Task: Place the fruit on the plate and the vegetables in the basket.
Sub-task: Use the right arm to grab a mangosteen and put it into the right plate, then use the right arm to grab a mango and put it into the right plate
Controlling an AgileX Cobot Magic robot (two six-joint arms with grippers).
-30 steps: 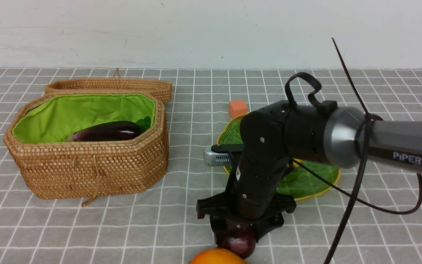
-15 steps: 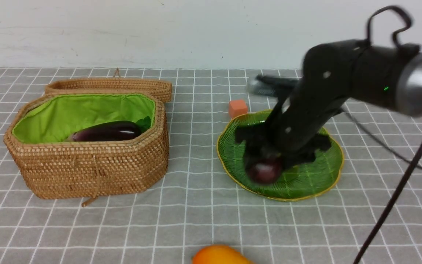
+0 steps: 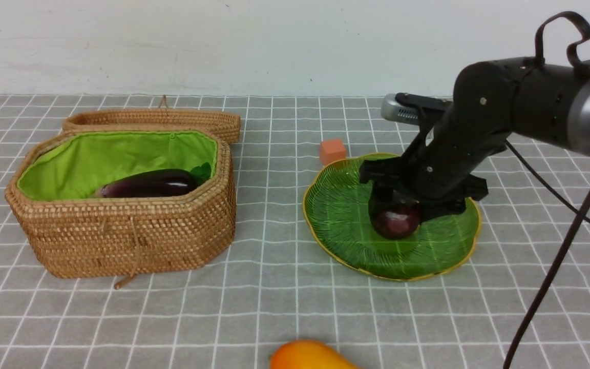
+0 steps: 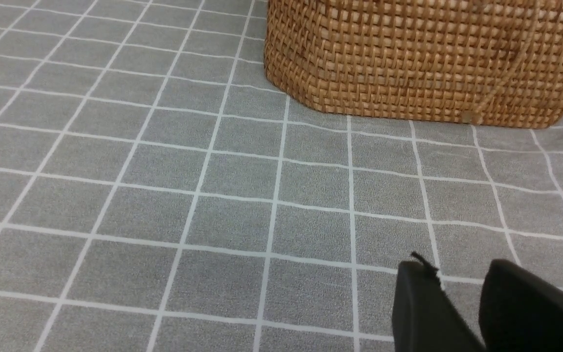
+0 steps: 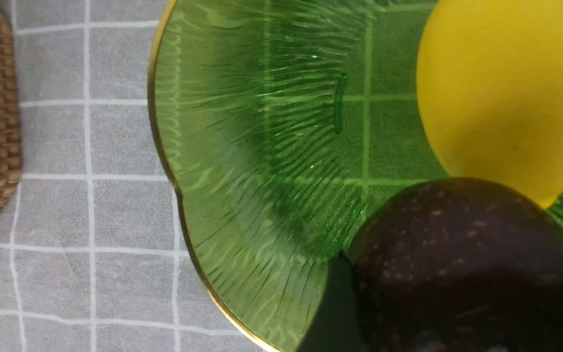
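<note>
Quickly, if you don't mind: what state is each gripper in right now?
Left gripper: slightly open, holding nothing.
Right gripper: closed on the plum, down at the plate.

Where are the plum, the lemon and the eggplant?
plum (image 3: pixel 396 222), front view, middle of its dark skin.
lemon (image 5: pixel 501 93), right wrist view, middle of its yellow skin.
eggplant (image 3: pixel 151 184), front view, middle of its glossy top.
</note>
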